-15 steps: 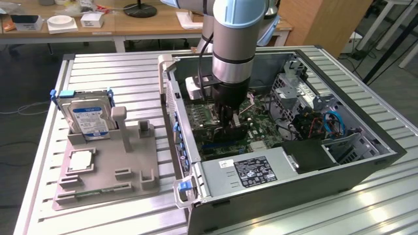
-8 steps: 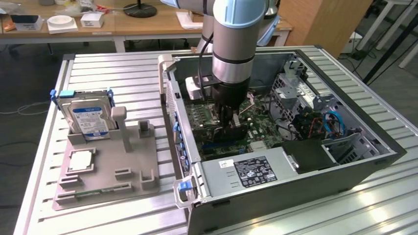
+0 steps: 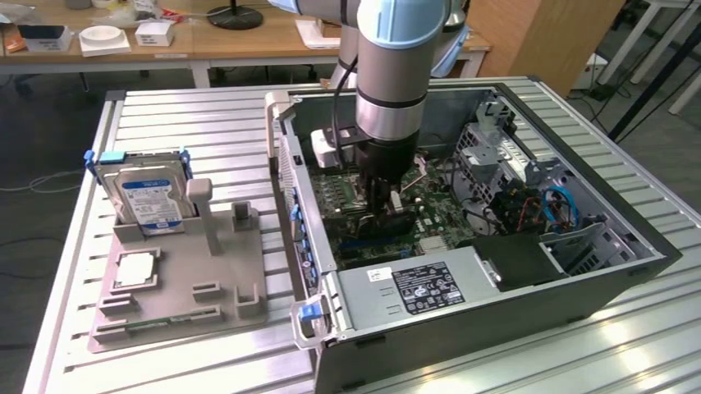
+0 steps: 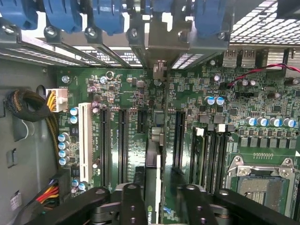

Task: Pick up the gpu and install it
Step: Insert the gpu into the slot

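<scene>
**Claw (image 4: pixel 161 192) closed on the gpu (image 4: pixel 151 173) inside the case (image 3: pixel 493 320)**

Nearest the wrist camera, the two black fingers (image 4: pixel 131 206) stood one on each side of the gpu, which ran edge-on between them. One finger lay close against the card. Between the card and the other finger a strip of green board (image 4: pixel 126 93) showed, though the claw was closed on the card. The gpu stood upright on its long edge on the board, in line with the long black slots (image 4: pixel 123 140). Its far end reached the metal wall under a row of blue latches (image 4: pixel 108 14). Whether it was fully seated could not be told. The CPU socket (image 4: pixel 262 180) lay off to one side.

In the exterior view the arm (image 3: pixel 389 74) reached straight down into the open case, which lay on its side on a ribbed metal table (image 3: pixel 197 115). The claw hung low over the middle of the board with the gpu in its grip. The power supply (image 3: pixel 422 287) sat in the case's near corner. On the exterior view's left, well apart from the case, a grey tray (image 3: pixel 219 271) held a hard drive (image 3: pixel 148 197) upright
</scene>
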Controlling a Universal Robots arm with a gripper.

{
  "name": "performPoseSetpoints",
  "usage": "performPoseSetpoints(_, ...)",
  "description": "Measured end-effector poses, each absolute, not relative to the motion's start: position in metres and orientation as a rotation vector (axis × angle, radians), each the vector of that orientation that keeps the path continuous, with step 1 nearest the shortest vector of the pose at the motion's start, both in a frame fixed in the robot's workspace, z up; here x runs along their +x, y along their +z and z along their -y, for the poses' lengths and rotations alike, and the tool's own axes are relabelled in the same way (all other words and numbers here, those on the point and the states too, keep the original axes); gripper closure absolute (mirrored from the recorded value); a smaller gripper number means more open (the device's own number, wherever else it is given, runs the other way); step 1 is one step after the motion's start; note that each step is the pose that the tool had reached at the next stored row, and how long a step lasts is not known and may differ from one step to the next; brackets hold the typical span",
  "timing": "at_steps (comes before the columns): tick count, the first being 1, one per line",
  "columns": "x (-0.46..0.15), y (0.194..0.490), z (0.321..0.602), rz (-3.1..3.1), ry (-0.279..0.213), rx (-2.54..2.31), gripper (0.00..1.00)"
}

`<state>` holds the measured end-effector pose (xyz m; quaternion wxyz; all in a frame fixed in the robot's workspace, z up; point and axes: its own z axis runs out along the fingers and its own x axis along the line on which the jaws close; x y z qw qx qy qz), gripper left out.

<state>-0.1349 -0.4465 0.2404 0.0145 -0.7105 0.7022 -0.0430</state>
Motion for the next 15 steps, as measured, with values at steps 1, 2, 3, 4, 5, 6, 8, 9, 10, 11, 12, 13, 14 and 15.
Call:
performPoseSetpoints(1,-0.1349,0.2407,0.4466,-2.186,-0.134,-2.212,0.67)
performPoseSetpoints(2,-0.1350,0.2408,0.4467,-2.187,-0.134,-2.212,0.60)
performPoseSetpoints(3,-0.1350,0.2408,0.4467,-2.187,-0.134,-2.212,0.60)
performPoseSetpoints(4,-0.1350,0.2408,0.4467,-2.186,-0.134,-2.212,0.60)
performPoseSetpoints(5,-0.1350,0.2408,0.4467,-2.187,-0.134,-2.212,0.60)
performPoseSetpoints(6,-0.1350,0.2408,0.4467,-2.186,-0.134,-2.213,0.60)
performPoseSetpoints(8,-0.1350,0.2408,0.4467,-2.186,-0.134,-2.213,0.59)
performPoseSetpoints(9,-0.1350,0.2408,0.4467,-2.186,-0.134,-2.213,0.59)
performPoseSetpoints(10,-0.1349,0.2408,0.4467,-2.186,-0.134,-2.213,0.54)
performPoseSetpoints(11,-0.1350,0.2408,0.4466,-2.186,-0.134,-2.213,0.54)
performPoseSetpoints(12,-0.1350,0.2408,0.4467,-2.186,-0.134,-2.213,0.47)
performPoseSetpoints(13,-0.1349,0.2408,0.4467,-2.186,-0.134,-2.213,0.47)
performPoseSetpoints(14,-0.1349,0.2408,0.4466,-2.186,-0.134,-2.213,0.47)
performPoseSetpoints(15,-0.1349,0.2408,0.4467,-2.186,-0.134,-2.213,0.47)
